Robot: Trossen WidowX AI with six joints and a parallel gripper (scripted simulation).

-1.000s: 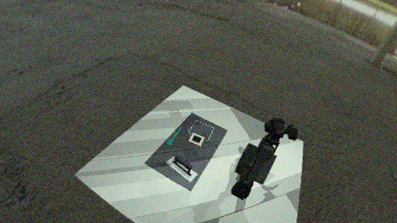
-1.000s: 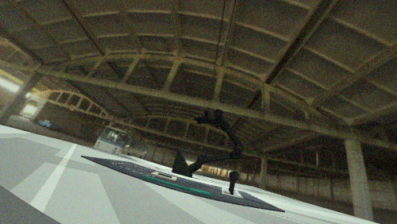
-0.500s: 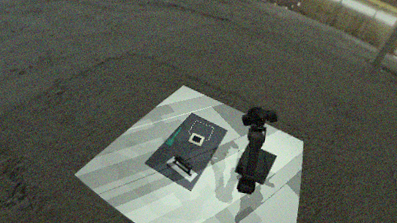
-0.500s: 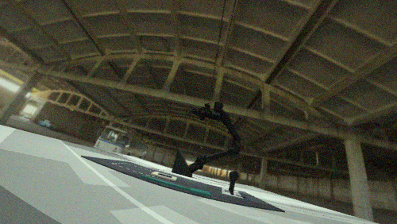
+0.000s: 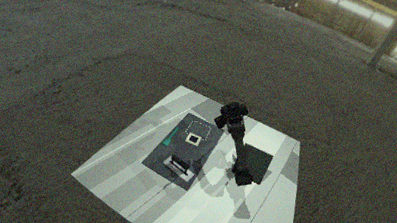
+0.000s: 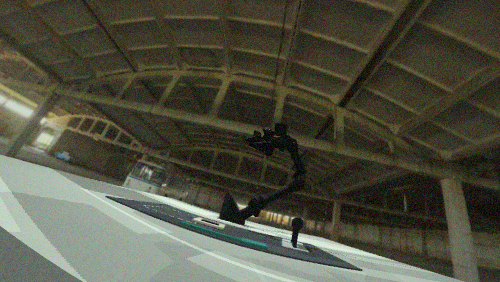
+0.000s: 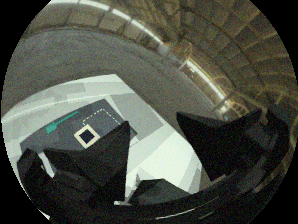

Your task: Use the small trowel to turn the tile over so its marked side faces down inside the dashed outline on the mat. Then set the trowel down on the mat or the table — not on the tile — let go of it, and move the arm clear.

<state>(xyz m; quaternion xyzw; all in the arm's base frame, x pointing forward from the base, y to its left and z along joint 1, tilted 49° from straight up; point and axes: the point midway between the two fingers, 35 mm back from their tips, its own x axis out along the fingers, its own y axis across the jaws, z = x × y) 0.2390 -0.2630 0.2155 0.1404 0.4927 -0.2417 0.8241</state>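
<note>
A white tile [image 5: 193,139] [image 6: 209,222] [image 7: 85,136] with a dark square mark facing up lies on the dark mat [image 5: 161,158] [image 6: 150,207] [image 7: 40,141], at the near edge of the dashed outline [image 5: 188,128] [image 7: 107,115]. A green strip [image 5: 170,137] [image 6: 224,235] [image 7: 63,123] lies flat on the mat to the tile's left. My gripper [image 5: 221,120] [image 6: 252,140] [image 7: 153,120] is open and empty. It hangs high above the mat's right edge, well clear of the tile and the trowel.
The small trowel with a black handle and a white blade [image 5: 179,164] [image 6: 296,234] sits at the mat's near end. The arm's base [image 5: 243,176] [image 6: 231,210] stands on a black plate [image 5: 262,161] right of the mat. Pale table panels [image 5: 193,216] surround the mat.
</note>
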